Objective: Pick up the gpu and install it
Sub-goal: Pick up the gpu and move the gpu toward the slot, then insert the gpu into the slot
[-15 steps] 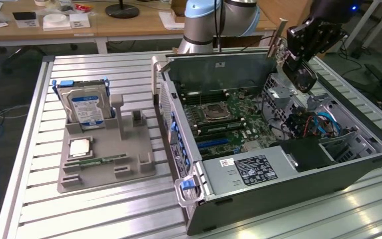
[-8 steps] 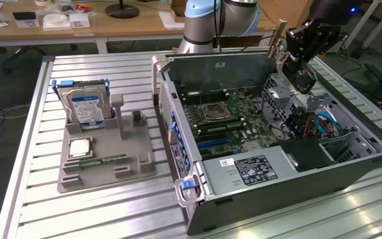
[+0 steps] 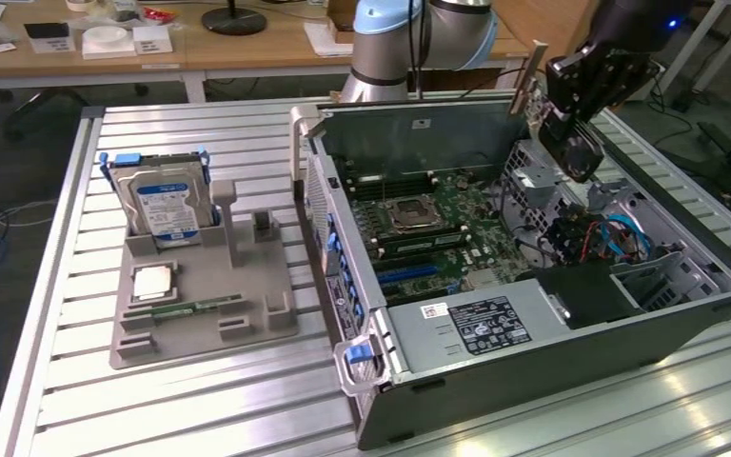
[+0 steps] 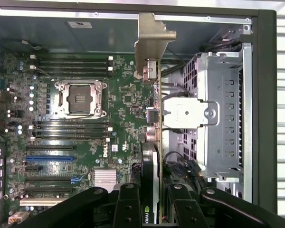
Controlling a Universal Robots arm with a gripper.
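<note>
The gripper [image 4: 152,194] pinches the gpu [image 4: 151,156] edge-on above the open computer case [image 3: 670,314], over the motherboard [image 4: 85,142] and beside the drive cage [image 4: 218,118]. At the exterior view's left, a hard drive [image 3: 163,205] stands in a grey holder [image 3: 201,314] on the surface [image 3: 213,409].

Open room above motherboard [image 4: 123,99]; drive cage [image 4: 218,104] just beside gpu [image 4: 152,38].

You see the gpu [image 4: 152,42] edged in pale, dull metal. Your gripper [image 4: 154,202] looks matt black. The case [image 3: 556,367] is matt grey sheet metal, the table [image 3: 213,409] ribbed aluminium with a soft sheen, the tray [image 3: 201,333] matt grey plastic, and the drive [image 3: 163,205] bears a glossy label.
</note>
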